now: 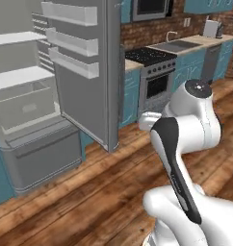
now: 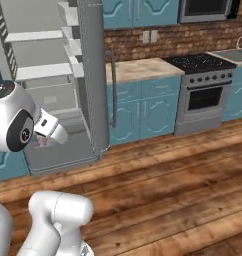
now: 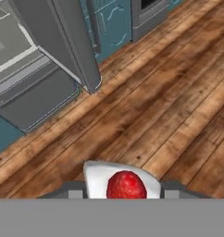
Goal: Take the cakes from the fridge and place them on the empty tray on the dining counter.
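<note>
I can read no brand, label or writing anywhere. On my left the fridge (image 1: pixel 65 86) stands open, its door (image 1: pixel 89 72) swung out toward the room, white inner shelves (image 1: pixel 17 77) and door racks (image 1: pixel 72 43) showing. The door's lower corner juts over the wooden floor (image 3: pixel 169 92), which lies bare and wide beside it. Further right I see the teal cabinets (image 2: pixel 138 110), then the stove (image 2: pixel 203 90). In the hand view my pincer (image 3: pixel 123 192) is partly open and closed on one cake (image 3: pixel 123 183), white wedge with red strawberry between the fingertips (image 3: pixel 74 190), held over the floor, well apart from the fridge.
</note>
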Motion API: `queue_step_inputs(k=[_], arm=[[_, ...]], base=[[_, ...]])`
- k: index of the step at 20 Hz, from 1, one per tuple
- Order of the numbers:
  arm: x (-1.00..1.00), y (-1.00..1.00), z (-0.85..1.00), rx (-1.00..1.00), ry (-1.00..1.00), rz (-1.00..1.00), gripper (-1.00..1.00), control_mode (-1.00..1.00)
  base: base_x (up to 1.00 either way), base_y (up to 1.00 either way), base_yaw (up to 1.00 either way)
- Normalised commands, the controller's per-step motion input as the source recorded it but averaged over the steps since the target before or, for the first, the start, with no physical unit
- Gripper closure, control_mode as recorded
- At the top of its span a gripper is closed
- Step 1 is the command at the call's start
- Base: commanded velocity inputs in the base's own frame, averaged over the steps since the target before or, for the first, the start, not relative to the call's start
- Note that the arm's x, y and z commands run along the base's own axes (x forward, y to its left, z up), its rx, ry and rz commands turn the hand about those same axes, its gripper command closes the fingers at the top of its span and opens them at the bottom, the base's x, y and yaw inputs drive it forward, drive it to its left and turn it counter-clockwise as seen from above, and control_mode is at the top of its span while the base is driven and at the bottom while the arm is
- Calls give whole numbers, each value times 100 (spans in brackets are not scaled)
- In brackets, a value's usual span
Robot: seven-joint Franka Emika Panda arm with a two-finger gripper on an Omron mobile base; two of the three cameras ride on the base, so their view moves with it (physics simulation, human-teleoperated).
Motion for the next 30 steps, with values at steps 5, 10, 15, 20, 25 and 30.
queue_step_inputs(k=[5, 10, 15, 20, 25, 30], arm=[[0, 0, 0, 0, 0, 0, 100, 100], [0, 0, 0, 0, 0, 0, 100, 100], [0, 0, 0, 0, 0, 0, 100, 100], [0, 0, 0, 0, 0, 0, 100, 100], [0, 0, 0, 0, 0, 0, 100, 100], [0, 0, 0, 0, 0, 0, 100, 100]], base=[[-56, -50, -68], [-42, -98, -49], [-12, -100, -29], [0, -100, -24], [0, -100, -23], [0, -100, -28]])
